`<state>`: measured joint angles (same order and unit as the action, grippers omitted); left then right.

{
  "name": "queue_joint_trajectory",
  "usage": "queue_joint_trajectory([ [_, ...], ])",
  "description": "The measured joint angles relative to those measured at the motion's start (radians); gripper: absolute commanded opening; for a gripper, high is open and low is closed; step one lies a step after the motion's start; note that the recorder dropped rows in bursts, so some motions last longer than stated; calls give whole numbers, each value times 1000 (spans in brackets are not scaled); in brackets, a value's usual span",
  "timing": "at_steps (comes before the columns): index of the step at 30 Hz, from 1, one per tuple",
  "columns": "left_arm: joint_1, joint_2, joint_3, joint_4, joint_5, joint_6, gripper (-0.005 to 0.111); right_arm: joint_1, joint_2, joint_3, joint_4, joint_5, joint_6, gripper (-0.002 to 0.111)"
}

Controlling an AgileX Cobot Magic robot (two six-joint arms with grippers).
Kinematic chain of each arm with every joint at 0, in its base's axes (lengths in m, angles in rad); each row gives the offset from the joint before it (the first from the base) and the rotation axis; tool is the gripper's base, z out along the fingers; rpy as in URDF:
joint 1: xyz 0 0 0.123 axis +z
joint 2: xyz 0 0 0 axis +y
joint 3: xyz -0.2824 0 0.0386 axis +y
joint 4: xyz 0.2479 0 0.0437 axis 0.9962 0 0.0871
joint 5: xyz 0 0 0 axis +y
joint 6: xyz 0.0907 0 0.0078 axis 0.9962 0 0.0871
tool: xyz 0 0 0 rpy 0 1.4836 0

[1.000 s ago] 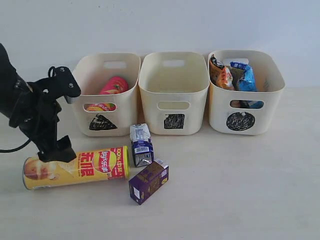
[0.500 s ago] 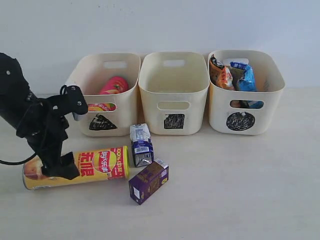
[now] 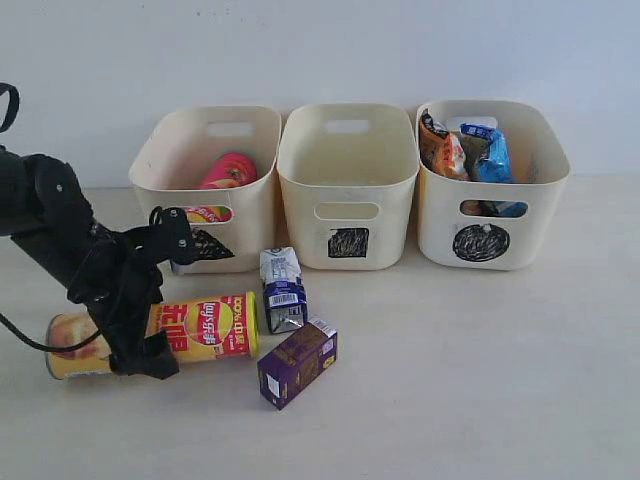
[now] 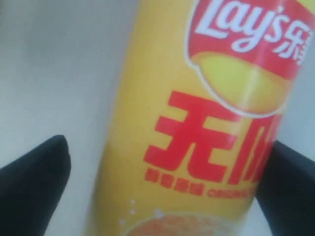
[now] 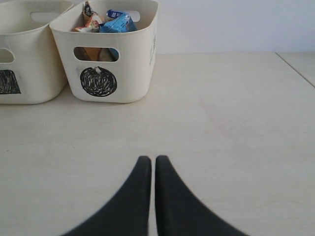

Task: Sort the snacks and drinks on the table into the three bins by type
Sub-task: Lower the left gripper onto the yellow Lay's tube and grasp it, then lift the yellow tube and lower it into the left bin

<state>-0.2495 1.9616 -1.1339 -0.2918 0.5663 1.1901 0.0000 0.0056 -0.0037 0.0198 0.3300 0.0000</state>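
The yellow chip tube (image 3: pixel 205 325) lies on its side on the table (image 3: pixel 480 380). My left gripper (image 3: pixel 138 340) is open and low over the tube's left part, one finger on each side of the tube (image 4: pixel 197 123). A blue-and-white carton (image 3: pixel 282 290) and a dark purple carton (image 3: pixel 298 362) lie just right of the tube. The pink tube (image 3: pixel 228 172) leans inside the triangle bin (image 3: pixel 160 150). Foil packets (image 3: pixel 470 150) fill the circle bin (image 3: pixel 530 210). My right gripper (image 5: pixel 148 160) is shut on nothing above bare table, out of the exterior view.
The square bin (image 3: pixel 348 190) stands between the other two, nothing visible inside it. All three bins sit in a row against the white back wall. In the right wrist view the circle bin (image 5: pixel 128 64) is ahead, and a table edge (image 5: pixel 295 69) shows far off.
My left arm has come down and rightward, from above the tube's left half to straddling the yellow tube. The tube and both cartons have not moved.
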Motion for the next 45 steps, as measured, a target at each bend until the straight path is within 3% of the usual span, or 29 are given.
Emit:
queue_joint_trajectory([
  [1, 0, 2, 0, 0, -5, 2, 54, 0, 0, 0, 0, 0, 0, 0],
  [2, 0, 2, 0, 0, -6, 2, 21, 0, 0, 0, 0, 0, 0, 0],
  [3, 0, 2, 0, 0, -6, 7, 4, 0, 0, 0, 0, 0, 0, 0],
  [11, 0, -35, -6, 24, 105, 41, 4, 0, 0, 0, 0, 0, 0, 0],
  [19, 0, -293, -6, 36, 181, -65, 4, 0, 0, 0, 0, 0, 0, 0],
  [25, 0, -412, -6, -186, -27, -170, 4, 0, 0, 0, 0, 0, 0, 0],
  [31, 0, -382, -66, -383, -228, -234, 4, 0, 0, 0, 0, 0, 0, 0],
  [45, 0, -67, -430, -419, -320, -431, 4, 0, 0, 0, 0, 0, 0, 0],
])
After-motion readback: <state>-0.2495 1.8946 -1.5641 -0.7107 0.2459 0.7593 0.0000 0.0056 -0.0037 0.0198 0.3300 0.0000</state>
